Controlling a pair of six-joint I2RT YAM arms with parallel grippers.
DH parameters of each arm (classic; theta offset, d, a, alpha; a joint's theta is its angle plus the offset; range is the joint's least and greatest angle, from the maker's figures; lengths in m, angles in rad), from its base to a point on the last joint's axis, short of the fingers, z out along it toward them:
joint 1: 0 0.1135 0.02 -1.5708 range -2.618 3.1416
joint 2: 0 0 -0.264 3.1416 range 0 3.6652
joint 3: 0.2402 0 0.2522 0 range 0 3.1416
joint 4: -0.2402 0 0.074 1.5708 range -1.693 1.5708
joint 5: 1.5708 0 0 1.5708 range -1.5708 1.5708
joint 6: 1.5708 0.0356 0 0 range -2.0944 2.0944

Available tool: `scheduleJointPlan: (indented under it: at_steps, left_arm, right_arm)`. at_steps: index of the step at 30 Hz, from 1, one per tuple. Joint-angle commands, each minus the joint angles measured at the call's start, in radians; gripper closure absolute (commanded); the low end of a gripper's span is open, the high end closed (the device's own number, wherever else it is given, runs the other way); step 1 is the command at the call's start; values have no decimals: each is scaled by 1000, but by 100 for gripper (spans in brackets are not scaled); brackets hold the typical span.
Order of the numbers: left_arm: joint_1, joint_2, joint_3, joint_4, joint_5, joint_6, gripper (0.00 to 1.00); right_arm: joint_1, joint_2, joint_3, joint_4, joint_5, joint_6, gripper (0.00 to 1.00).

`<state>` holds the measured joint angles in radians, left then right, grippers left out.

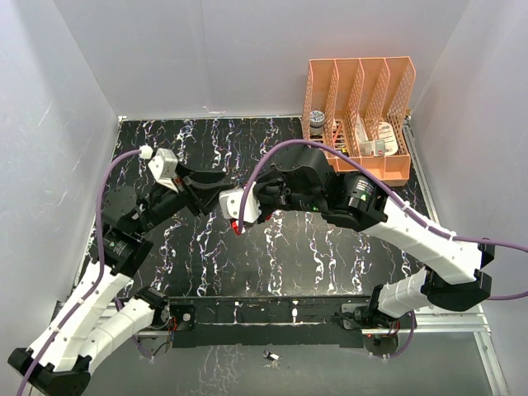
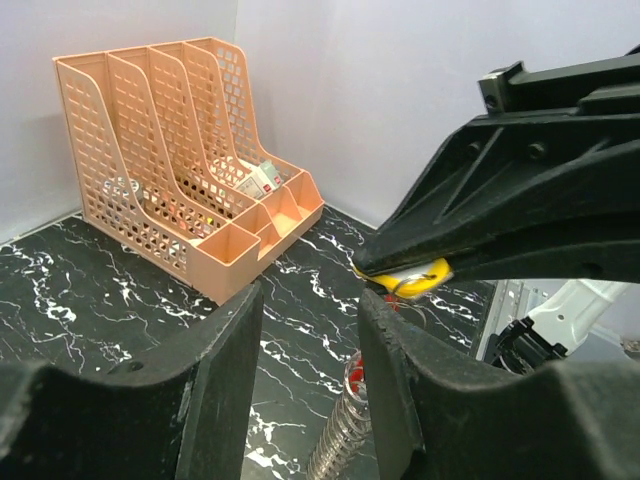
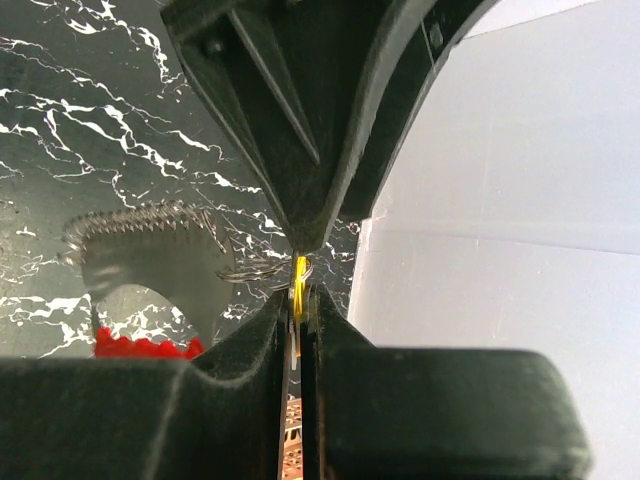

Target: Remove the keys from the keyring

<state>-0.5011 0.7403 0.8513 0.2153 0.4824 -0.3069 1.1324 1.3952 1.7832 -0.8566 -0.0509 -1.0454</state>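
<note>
My right gripper [image 3: 298, 300] is shut on the yellow-orange key [image 3: 300, 275], edge-on between its pads; the same key [image 2: 422, 277] shows at its fingertips in the left wrist view. The pale ridged keyring [image 3: 150, 250] hangs to the left, joined to the key by thin wire loops. It appears as a coiled metal edge [image 2: 345, 435] in the gap of my left gripper [image 2: 310, 300], which is open and holds nothing. The red key [image 3: 140, 347] dangles below the ring, seen also as the red key [image 1: 238, 227] from above. One left finger [image 3: 300, 110] stands just past the yellow key.
An orange file rack [image 1: 363, 115] with small items in its slots stands at the back right of the black marbled table [image 1: 289, 264]. White walls enclose the table. Both arms meet above the table's middle-left, purple cables [image 1: 103, 190] trailing behind.
</note>
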Motion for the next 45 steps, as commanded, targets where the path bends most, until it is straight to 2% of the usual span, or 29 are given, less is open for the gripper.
scheduleJointPlan:
  at_steps: [1,5,12,16,19,21,27,34,45]
  left_arm:
    - [3,-71,5,-48,-17,15,59]
    - [4,-96,-30,-52,-31,37,61]
    - [3,-121,-116,79,24,49,65]
    - [3,-152,-208,228,33,56,70]
    - [3,-168,-278,372,21,25,71]
    - [3,-164,-290,409,1,7,71]
    - [3,-172,-295,471,-21,-20,71]
    - [3,-206,-235,382,-6,21,70]
    - [3,-126,-252,509,28,-11,71]
  right_arm:
    - [4,-45,3,86,13,-23,100]
    - [4,-44,0,89,21,-19,100]
    - [4,-45,-2,94,24,-18,100]
    - [4,-53,-13,105,21,-15,100]
    - [4,-56,-15,108,17,-14,100]
    - [4,-56,-15,107,18,-13,100]
    - [4,-53,-14,103,16,-14,100]
    - [4,-60,-22,114,18,-13,100]
    - [4,-77,-22,116,6,-7,100]
